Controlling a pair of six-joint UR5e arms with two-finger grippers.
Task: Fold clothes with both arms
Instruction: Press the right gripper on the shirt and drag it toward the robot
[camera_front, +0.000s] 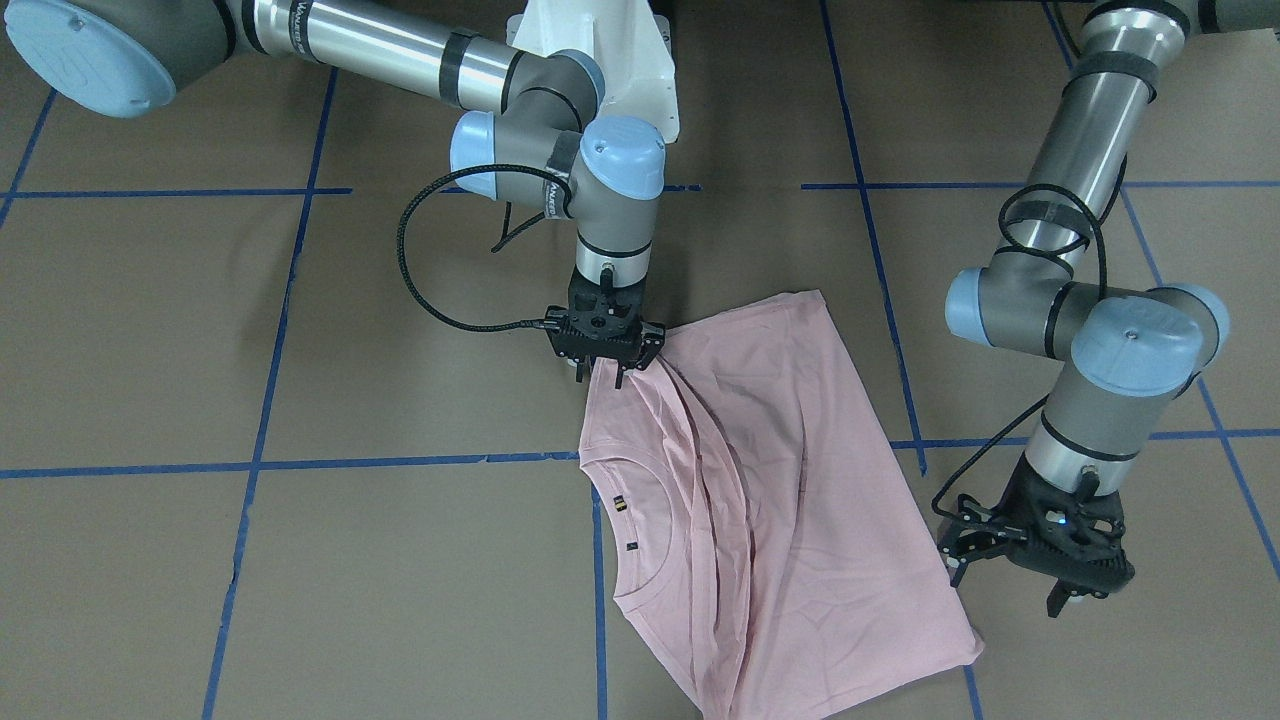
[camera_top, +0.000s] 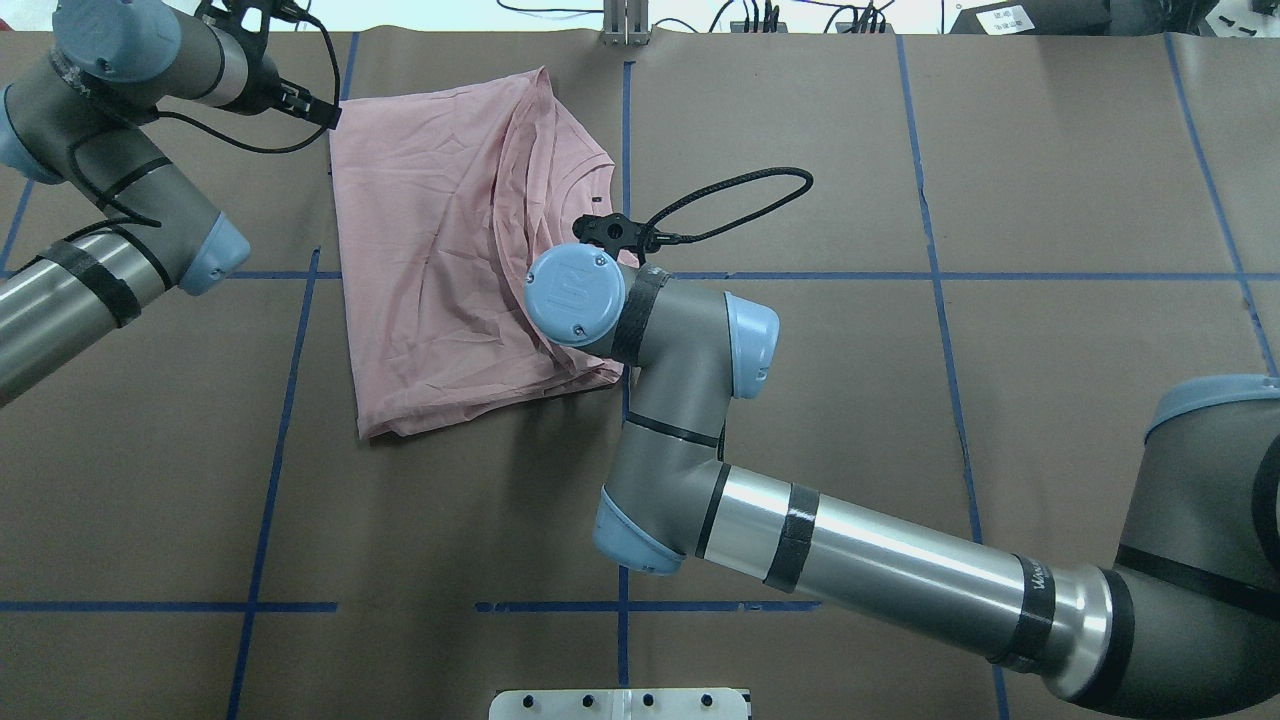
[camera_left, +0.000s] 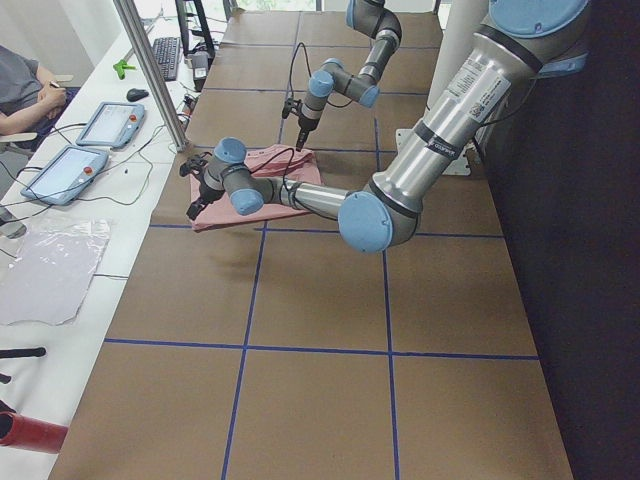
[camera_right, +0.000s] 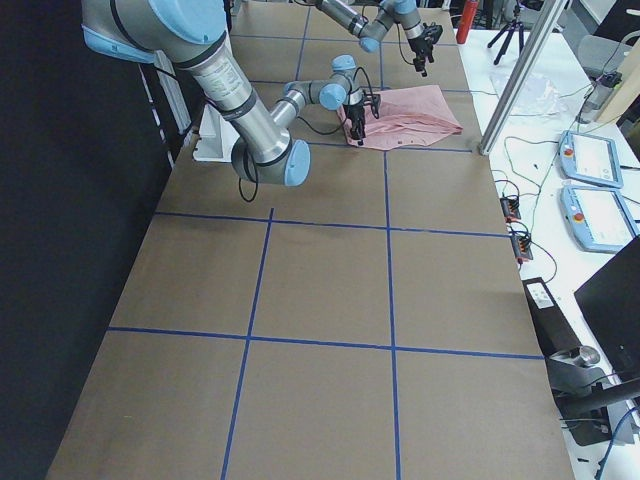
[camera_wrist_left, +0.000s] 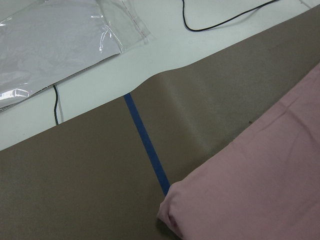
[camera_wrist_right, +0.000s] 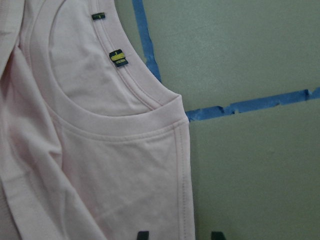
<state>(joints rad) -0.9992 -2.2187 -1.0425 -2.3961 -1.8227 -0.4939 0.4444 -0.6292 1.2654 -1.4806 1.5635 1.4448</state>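
Toward the far edge of the bench, on the robot's left half, we find the pale pink fabric T-shirt (camera_front: 800, 480) lying folded into a long rectangle on the brown paper bench cover (camera_front: 400, 350). One short end of it faces the robot's edge. Its ribbed round collar (camera_wrist_right: 120, 125) sits on the long side that faces the middle of the bench, and a small dark tag with a yellow stripe (camera_wrist_right: 118, 57) is sewn inside it.

We see the black two-finger right gripper (camera_front: 600, 378) down low at that same long side, at the shoulder beside the collar. From the right wrist view its black fingertips (camera_wrist_right: 143, 235) stand apart, one over fabric and one over bare paper, so we read it as closing to grasp the fabric. Creases fan out from that spot.

Our black two-finger left gripper (camera_front: 1005, 592) hangs over bare paper just beside the opposite long side, near the far edge, with its fingers spread and nothing between them. Strips of blue tape (camera_wrist_right: 250, 104) cross the paper.
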